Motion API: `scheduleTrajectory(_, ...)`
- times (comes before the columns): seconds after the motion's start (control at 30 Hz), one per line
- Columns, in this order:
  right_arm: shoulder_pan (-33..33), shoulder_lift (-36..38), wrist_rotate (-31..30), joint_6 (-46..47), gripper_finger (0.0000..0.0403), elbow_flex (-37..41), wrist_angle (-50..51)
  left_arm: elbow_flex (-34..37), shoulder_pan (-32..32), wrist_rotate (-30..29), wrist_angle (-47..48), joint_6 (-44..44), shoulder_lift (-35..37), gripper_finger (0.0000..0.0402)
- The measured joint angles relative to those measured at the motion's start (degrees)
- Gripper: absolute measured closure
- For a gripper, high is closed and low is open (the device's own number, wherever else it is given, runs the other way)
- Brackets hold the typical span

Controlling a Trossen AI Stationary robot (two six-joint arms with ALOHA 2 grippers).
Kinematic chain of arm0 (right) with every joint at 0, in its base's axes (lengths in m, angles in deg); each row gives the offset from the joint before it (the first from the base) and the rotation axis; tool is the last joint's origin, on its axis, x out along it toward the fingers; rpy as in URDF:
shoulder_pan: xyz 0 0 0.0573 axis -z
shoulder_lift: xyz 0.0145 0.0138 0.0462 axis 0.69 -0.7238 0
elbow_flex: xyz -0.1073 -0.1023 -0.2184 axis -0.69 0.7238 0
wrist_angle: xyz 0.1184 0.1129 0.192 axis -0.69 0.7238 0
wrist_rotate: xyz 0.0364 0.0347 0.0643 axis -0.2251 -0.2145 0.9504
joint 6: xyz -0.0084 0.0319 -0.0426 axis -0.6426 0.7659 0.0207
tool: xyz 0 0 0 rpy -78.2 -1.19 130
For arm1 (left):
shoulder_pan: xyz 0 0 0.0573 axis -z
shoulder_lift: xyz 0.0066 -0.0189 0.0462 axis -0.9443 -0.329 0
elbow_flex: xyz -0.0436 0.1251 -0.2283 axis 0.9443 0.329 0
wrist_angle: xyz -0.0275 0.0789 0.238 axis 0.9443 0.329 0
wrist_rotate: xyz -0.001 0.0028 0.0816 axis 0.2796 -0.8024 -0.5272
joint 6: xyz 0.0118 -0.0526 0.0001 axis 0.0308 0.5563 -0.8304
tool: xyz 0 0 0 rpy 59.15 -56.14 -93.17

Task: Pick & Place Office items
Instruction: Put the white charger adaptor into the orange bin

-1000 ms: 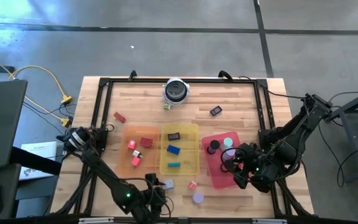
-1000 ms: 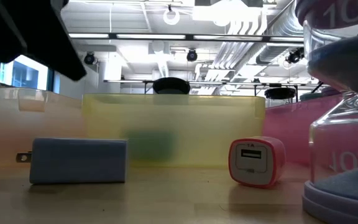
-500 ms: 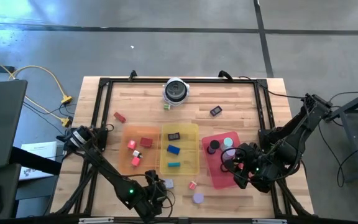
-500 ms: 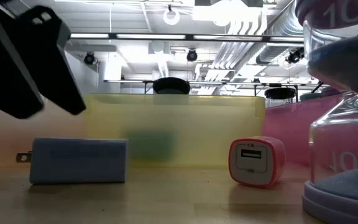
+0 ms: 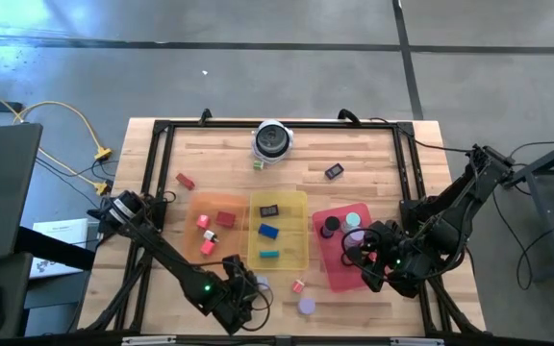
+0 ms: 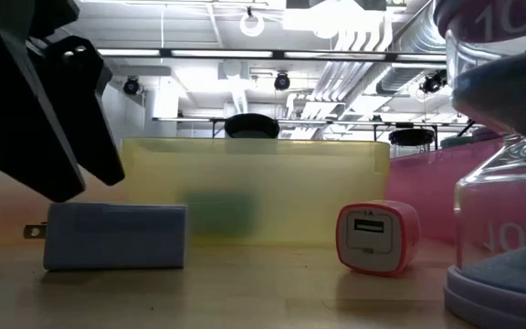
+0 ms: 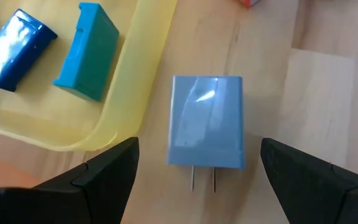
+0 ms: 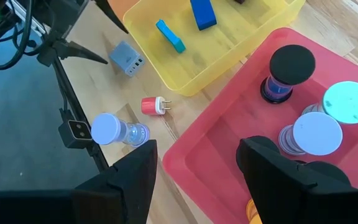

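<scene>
1. High view. The left gripper sits at lower centre of the frame, over the grey-blue plug that lies on the table just below the yellow tray. Step in hand, as I judge it: lining up to pick this plug. The right gripper waits at lower right over the red tray, which holds round timers. Other loose items: a pink plug and a purple timer at bottom centre, a red block at upper left, a black piece at upper centre.

2. Low view. The grey-blue plug rests flat at lower left, prongs pointing left. The dark left gripper hangs just above it at upper left, not touching. The pink plug stands right of centre; the purple timer fills the right edge.

3. Left wrist view. The plug lies centred between the two dark fingers, which stand wide apart and hold nothing. Blue and teal blocks lie in the yellow tray at upper left. Next move likely calls for a straight descent, then closing on the plug's long sides.

4. Right wrist view. The right fingers stand partly apart, empty, over the red tray; timers stand inside it.
</scene>
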Motion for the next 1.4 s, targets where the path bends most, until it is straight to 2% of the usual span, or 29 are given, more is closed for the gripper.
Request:
scheduleTrajectory(0.2, 0.0, 0.0, 0.0, -1.3, 0.0186, 0.0, -0.2, 0.4, -0.2, 0.2, -0.6, -0.2, 0.0, 0.0076)
scheduleTrajectory(0.53, 0.5, 0.0, 0.0, -2.0, 0.0186, 0.0, -0.7, 3.8, -1.0, 2.6, -7.5, -0.1, 0.0, 0.0076)
scheduleTrajectory(0.8, 1.5, 0.0, 0.2, -3.0, 0.0186, 0.0, -1.0, 3.8, -2.1, 2.7, -7.8, -5.6, 0.0, 0.0076)
scheduleTrajectory(1.0, 2.4, 0.0, 0.4, -4.8, 0.0186, 0.0, -1.4, 3.8, -3.3, 6.9, -8.7, -5.5, -0.5, 0.0076)
scheduleTrajectory(1.2, 2.4, 0.0, 1.5, -5.6, 0.0186, 0.0, -1.7, 5.3, -3.6, 8.2, -11.7, -6.5, -0.5, 0.0076)
scheduleTrajectory(1.3, 2.4, 0.0, 1.5, -5.6, 0.0186, 0.0, -1.8, 6.6, -4.1, 10.3, -15.1, -6.2, -0.5, 0.0086)
scheduleTrajectory(1.4, 2.4, 0.0, 1.5, -5.8, 0.0186, 0.0, -1.9, 7.1, -4.4, 10.6, -16.6, -6.5, -0.5, 0.0113)
